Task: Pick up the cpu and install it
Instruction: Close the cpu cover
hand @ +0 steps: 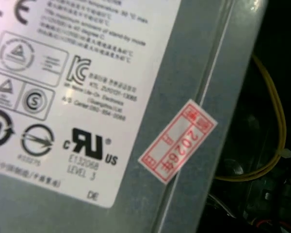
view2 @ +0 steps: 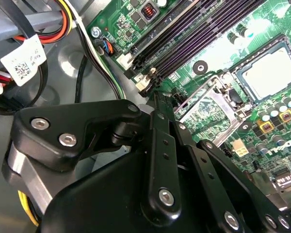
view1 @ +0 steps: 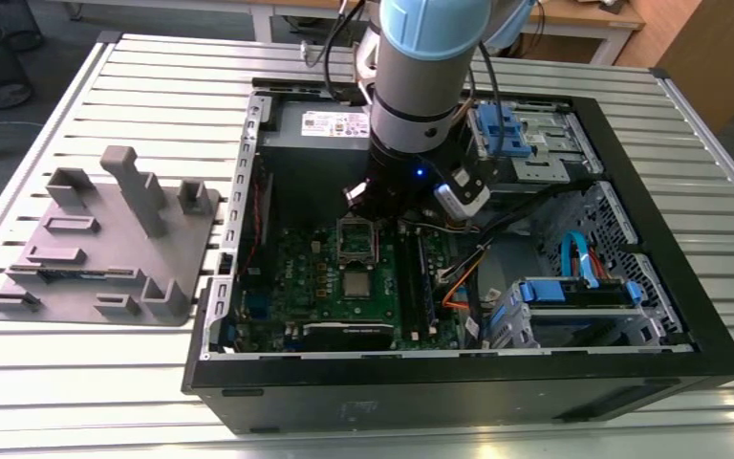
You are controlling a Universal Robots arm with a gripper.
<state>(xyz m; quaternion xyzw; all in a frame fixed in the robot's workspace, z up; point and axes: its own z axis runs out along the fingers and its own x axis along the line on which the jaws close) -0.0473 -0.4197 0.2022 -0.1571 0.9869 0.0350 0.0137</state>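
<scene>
The cpu (view1: 358, 284), a small silvery square, lies flat in its socket on the green motherboard (view1: 310, 277) inside the open computer case. In the second wrist view the cpu (view2: 273, 73) sits in its dark socket, and the hinged metal socket frame (view2: 208, 114) stands open beside it. My gripper (view1: 382, 204) hangs below the arm's wrist, over the board's back edge near the open frame (view1: 358, 239). Its black linkage (view2: 155, 160) lies in the foreground, apart from the cpu. Nothing shows in its grasp.
A grey plastic tray (view1: 99, 244) with upright posts rests on the slatted metal table (view1: 112, 382) at the exterior view's left. The grey power supply (view1: 322, 124) with its label (hand: 63, 97) is right behind the gripper. Cables (view2: 87, 63), memory slots (view2: 184, 34) and blue-latched drive cages (view1: 577, 292) crowd the case.
</scene>
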